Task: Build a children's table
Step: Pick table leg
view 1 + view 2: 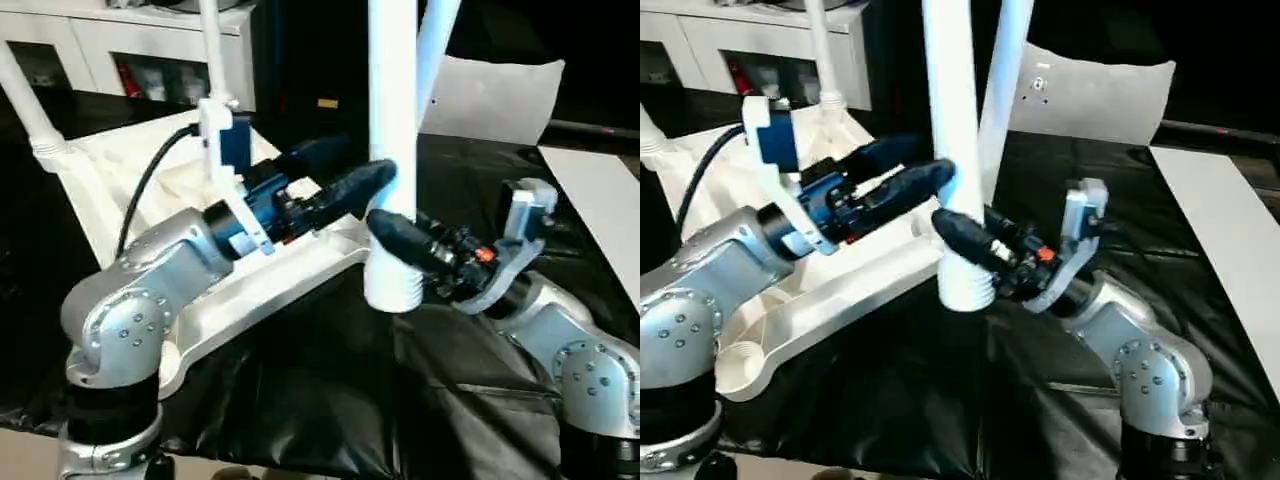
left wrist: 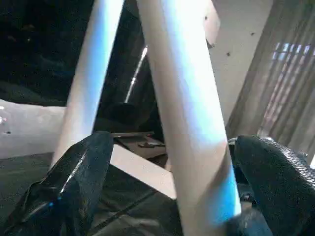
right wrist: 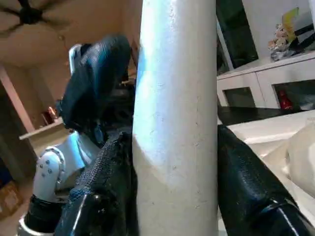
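The children's table top point(image 1: 290, 275) lies upside down on the black cloth, ribbed side up. Two white legs point(image 1: 25, 95) point(image 1: 212, 50) rise from its corners, and another leg point(image 1: 436, 55) slants behind the middle. A further white leg point(image 1: 392, 120) stands upright, its threaded collar point(image 1: 392, 285) low beside the top's near right corner. My right gripper point(image 1: 395, 235) is shut on this leg just above the collar, with its fingers point(image 3: 241, 172) against both sides. My left gripper point(image 1: 355, 165) is open, and its fingers point(image 2: 78, 172) straddle the same leg a little higher up.
A white cabinet with glass doors point(image 1: 120, 50) stands at the back left. A white cushion point(image 1: 495, 95) lies at the back right and a white board point(image 1: 600, 190) at the right edge. Black cloth point(image 1: 330, 400) covers the work table in front.
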Available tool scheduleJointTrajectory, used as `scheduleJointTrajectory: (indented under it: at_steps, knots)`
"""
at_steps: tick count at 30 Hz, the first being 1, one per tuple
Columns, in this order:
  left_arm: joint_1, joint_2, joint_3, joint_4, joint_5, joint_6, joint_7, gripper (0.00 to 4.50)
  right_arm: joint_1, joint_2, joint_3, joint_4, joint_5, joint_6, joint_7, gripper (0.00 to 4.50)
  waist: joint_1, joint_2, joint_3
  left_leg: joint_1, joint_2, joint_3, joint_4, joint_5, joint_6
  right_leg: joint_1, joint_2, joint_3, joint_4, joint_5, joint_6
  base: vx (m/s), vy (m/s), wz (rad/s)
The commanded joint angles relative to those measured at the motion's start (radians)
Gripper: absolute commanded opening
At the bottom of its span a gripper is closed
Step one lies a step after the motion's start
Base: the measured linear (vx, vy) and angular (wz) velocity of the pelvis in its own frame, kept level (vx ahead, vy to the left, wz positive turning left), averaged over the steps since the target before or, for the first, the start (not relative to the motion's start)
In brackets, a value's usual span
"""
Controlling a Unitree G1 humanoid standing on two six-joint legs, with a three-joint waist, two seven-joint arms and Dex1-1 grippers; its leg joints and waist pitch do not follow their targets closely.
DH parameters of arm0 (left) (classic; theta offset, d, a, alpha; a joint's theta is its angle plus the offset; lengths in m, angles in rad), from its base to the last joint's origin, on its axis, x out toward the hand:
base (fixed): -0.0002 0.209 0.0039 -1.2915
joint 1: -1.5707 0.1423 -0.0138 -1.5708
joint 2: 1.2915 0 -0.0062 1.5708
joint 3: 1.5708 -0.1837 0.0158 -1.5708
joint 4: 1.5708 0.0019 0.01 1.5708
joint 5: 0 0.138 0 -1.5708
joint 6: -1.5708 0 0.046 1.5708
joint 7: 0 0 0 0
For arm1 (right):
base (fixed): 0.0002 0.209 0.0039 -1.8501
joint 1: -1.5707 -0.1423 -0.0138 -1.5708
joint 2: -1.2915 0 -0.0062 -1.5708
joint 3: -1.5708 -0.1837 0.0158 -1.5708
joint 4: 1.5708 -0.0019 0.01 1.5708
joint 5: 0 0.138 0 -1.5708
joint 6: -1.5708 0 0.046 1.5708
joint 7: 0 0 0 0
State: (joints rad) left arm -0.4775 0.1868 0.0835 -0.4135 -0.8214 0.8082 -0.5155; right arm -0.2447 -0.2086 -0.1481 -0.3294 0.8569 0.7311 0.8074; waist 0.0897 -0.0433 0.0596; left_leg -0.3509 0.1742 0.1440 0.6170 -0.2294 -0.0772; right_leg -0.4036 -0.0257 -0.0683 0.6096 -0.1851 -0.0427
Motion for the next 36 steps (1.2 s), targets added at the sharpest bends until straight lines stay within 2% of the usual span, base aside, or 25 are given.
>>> scheduleJointTrajectory:
  at_steps: [1, 2, 3, 4, 7, 8, 12, 13, 17, 18, 21, 30, 31, 36]
  knots:
    - [-0.010, -0.004, -0.017, 0.009, 0.009, 0.001, 0.010, 4.50, 0.004, -0.013, 0.038, 0.013, -0.087, -0.074, -0.005, 1.91, 0.002, 0.004, -0.052, -0.011, 0.042, -0.008, -0.076, -0.058, 0.016, 0.055, -0.103, 0.056, -0.100, -0.414, -0.013, 0.000, 0.000, 0.00]
    - [-0.005, -0.009, -0.026, 0.011, 0.009, 0.002, 0.016, 4.50, 0.006, -0.012, 0.090, 0.030, -0.199, -0.177, -0.022, 1.91, 0.001, 0.004, -0.053, -0.011, 0.041, -0.007, -0.076, -0.059, 0.010, 0.055, -0.104, 0.056, -0.100, -0.418, -0.010, 0.000, 0.000, 0.00]
    - [-0.004, -0.010, -0.027, 0.011, 0.011, 0.001, 0.017, 4.50, 0.006, -0.012, 0.092, 0.031, -0.204, -0.181, -0.023, 1.91, 0.000, 0.003, -0.053, -0.012, 0.041, -0.007, -0.076, -0.059, 0.008, 0.055, -0.104, 0.056, -0.100, -0.419, -0.009, 0.000, 0.000, 0.00]
    - [0.000, -0.011, -0.037, 0.011, 0.027, -0.012, 0.024, 4.20, 0.005, -0.012, 0.120, 0.042, -0.262, -0.231, -0.040, 1.91, -0.001, 0.002, -0.052, -0.012, 0.039, -0.007, -0.077, -0.060, 0.008, 0.056, -0.104, 0.056, -0.101, -0.421, -0.008, 0.000, 0.000, 0.00]
    - [0.013, -0.024, -0.066, 0.037, 0.105, -0.069, 0.065, 4.12, 0.004, 0.022, 0.178, 0.081, -0.376, -0.358, -0.088, 1.91, -0.004, 0.001, -0.053, -0.012, 0.041, -0.008, -0.077, -0.064, 0.013, 0.054, -0.102, 0.057, -0.099, -0.406, -0.005, 0.000, 0.000, 0.00]
    - [0.020, -0.023, -0.079, 0.050, 0.142, -0.096, 0.074, 4.09, 0.007, 0.034, 0.184, 0.083, -0.373, -0.360, -0.090, 1.91, -0.005, 0.002, -0.054, -0.011, 0.043, -0.008, -0.078, -0.066, 0.015, 0.054, -0.102, 0.057, -0.098, -0.400, -0.006, 0.000, 0.000, 0.00]
    - [0.037, -0.041, -0.085, 0.076, 0.196, -0.157, 0.099, 3.73, 0.010, 0.064, 0.195, 0.096, -0.374, -0.382, -0.096, 1.91, -0.005, 0.003, -0.056, -0.011, 0.046, -0.009, -0.079, -0.068, 0.025, 0.057, -0.102, 0.059, -0.095, -0.359, -0.016, 0.000, 0.000, 0.00]
    - [0.044, -0.045, -0.087, 0.069, 0.186, -0.157, 0.092, 3.66, 0.011, 0.073, 0.207, 0.105, -0.379, -0.398, -0.095, 1.91, -0.004, 0.007, -0.059, -0.009, 0.047, -0.010, -0.079, -0.066, 0.022, 0.057, -0.104, 0.059, -0.091, -0.345, -0.024, 0.000, 0.000, 0.00]
    - [0.050, -0.061, -0.084, 0.062, 0.177, -0.173, 0.093, 3.28, 0.017, 0.083, 0.225, 0.123, -0.410, -0.445, -0.102, 1.91, -0.004, 0.006, -0.058, -0.010, 0.049, -0.009, -0.079, -0.067, 0.020, 0.059, -0.106, 0.061, -0.088, -0.307, -0.052, 0.000, 0.000, 0.00]
    - [0.050, -0.069, -0.080, 0.064, 0.176, -0.180, 0.099, 3.28, 0.019, 0.085, 0.227, 0.128, -0.418, -0.456, -0.106, 1.91, -0.004, 0.006, -0.057, -0.010, 0.048, -0.008, -0.080, -0.072, 0.019, 0.059, -0.106, 0.062, -0.089, -0.314, -0.051, 0.000, 0.000, 0.00]
    - [0.054, -0.067, -0.088, 0.065, 0.186, -0.194, 0.093, 2.89, 0.024, 0.090, 0.227, 0.134, -0.421, -0.467, -0.112, 1.91, -0.005, 0.007, -0.055, -0.009, 0.048, -0.009, -0.081, -0.088, 0.017, 0.059, -0.105, 0.062, -0.091, -0.338, -0.049, 0.000, 0.000, 0.00]
    - [0.065, -0.077, -0.090, 0.067, 0.184, -0.209, 0.092, 2.17, 0.031, 0.089, 0.229, 0.150, -0.427, -0.496, -0.116, 1.91, -0.006, 0.009, -0.058, -0.009, 0.049, -0.009, -0.080, -0.071, 0.020, 0.062, -0.104, 0.063, -0.083, -0.282, -0.064, 0.000, 0.000, 0.00]
    - [0.065, -0.078, -0.091, 0.068, 0.184, -0.210, 0.093, 2.09, 0.032, 0.089, 0.229, 0.150, -0.427, -0.498, -0.116, 1.91, -0.006, 0.007, -0.058, -0.009, 0.049, -0.008, -0.079, -0.072, 0.021, 0.061, -0.104, 0.063, -0.084, -0.284, -0.064, 0.000, 0.000, 0.00]
    - [0.066, -0.092, -0.082, 0.069, 0.160, -0.211, 0.097, 1.95, 0.035, 0.092, 0.236, 0.147, -0.428, -0.503, -0.115, 1.91, -0.006, 0.007, -0.058, -0.009, 0.049, -0.009, -0.079, -0.070, 0.021, 0.062, -0.103, 0.063, -0.083, -0.279, -0.066, 0.000, 0.000, 0.00]
